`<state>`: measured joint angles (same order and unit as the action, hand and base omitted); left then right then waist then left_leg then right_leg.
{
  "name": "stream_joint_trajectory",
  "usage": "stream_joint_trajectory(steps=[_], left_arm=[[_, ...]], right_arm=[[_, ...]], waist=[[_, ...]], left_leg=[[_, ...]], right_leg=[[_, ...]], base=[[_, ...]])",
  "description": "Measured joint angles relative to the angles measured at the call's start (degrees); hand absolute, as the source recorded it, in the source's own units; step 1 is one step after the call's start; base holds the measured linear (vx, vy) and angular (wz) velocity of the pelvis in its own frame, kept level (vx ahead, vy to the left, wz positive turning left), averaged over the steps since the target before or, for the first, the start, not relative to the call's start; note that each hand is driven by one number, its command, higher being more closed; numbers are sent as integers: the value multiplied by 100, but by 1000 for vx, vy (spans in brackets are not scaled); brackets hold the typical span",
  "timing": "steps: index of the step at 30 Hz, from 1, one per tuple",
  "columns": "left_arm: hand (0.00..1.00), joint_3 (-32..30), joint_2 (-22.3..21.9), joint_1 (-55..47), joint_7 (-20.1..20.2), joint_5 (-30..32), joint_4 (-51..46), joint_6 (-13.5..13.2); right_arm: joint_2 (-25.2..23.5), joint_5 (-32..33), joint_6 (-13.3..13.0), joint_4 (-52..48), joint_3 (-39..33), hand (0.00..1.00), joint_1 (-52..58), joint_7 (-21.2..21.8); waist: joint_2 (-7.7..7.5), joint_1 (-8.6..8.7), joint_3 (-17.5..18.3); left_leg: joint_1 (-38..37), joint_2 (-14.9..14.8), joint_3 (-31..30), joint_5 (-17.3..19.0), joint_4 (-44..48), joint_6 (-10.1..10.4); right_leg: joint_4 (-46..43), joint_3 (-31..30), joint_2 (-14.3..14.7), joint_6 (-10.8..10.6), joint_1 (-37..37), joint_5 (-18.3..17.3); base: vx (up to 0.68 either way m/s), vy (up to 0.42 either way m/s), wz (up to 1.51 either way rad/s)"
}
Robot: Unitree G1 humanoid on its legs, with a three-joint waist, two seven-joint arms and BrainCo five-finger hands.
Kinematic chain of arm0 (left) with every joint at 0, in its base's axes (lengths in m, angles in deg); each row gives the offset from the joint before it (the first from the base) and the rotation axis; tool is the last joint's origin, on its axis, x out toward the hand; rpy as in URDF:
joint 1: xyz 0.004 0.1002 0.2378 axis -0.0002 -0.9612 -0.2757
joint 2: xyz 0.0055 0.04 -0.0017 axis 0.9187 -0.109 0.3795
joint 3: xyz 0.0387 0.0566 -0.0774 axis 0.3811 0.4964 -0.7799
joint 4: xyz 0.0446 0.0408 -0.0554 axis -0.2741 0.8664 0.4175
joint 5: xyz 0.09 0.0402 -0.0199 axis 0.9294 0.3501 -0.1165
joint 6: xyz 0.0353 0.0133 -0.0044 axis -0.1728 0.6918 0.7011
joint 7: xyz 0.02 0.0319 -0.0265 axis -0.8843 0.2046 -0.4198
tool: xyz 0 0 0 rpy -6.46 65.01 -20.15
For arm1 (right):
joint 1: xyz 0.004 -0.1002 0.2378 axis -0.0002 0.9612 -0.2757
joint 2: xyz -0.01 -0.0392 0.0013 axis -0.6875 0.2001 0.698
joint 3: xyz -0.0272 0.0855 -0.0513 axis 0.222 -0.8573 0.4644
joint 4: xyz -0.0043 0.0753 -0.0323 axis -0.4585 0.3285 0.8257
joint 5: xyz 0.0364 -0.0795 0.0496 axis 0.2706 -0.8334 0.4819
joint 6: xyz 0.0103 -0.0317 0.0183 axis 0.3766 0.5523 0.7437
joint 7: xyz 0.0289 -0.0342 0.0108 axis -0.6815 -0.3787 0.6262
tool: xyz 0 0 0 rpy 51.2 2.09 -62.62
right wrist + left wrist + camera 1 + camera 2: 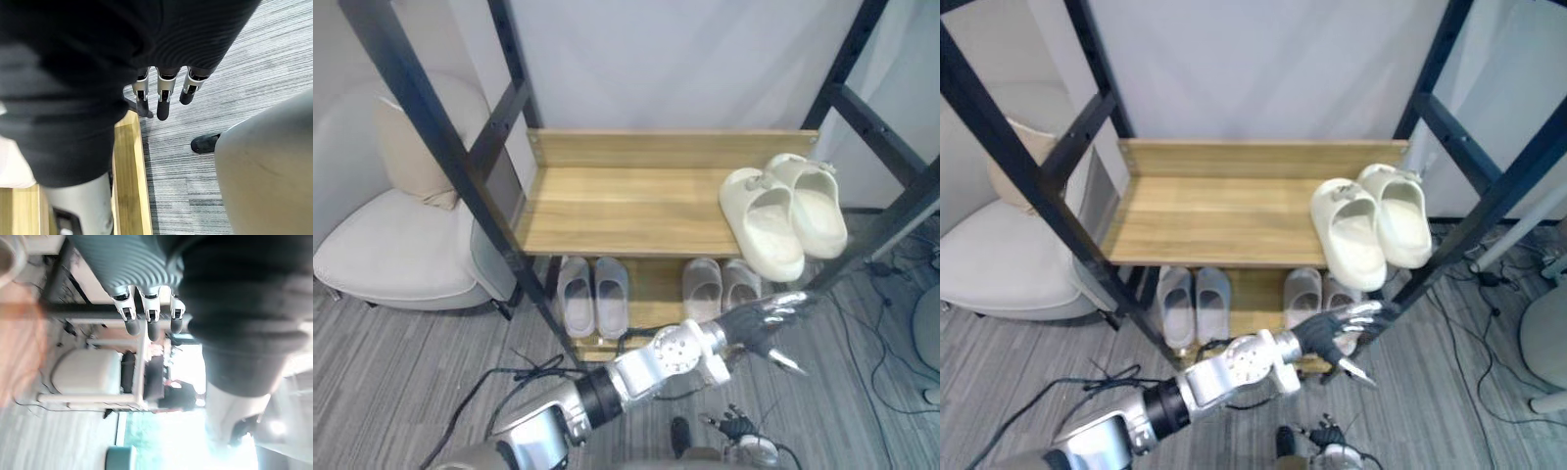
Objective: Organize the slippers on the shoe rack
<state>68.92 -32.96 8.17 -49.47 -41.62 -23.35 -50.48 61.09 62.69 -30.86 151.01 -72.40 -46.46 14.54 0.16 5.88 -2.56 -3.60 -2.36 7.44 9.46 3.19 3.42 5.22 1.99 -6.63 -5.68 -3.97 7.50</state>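
The shoe rack (636,211) carries cream slippers (783,215) askew past its upper shelf's front edge and grey slippers (592,294) in neat pairs below. So I hold my left hand (769,323) under that corner, fingers loose and empty. My right hand (164,95) hangs slack, holding nothing.
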Motion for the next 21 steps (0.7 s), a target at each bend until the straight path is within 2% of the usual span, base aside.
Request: stream_joint_trajectory(steps=[21], left_arm=[[0, -469, -53, 110, -261, 272, 957, -42]], right_arm=[[-6, -7, 1, 3, -265, 0, -6, -5]], waist=[[25, 45, 12]], left_leg=[[-79, -70, 151, 87, -15, 50]], right_leg=[[42, -103, 124, -1, -9, 2]], base=[[-2, -17, -4]])
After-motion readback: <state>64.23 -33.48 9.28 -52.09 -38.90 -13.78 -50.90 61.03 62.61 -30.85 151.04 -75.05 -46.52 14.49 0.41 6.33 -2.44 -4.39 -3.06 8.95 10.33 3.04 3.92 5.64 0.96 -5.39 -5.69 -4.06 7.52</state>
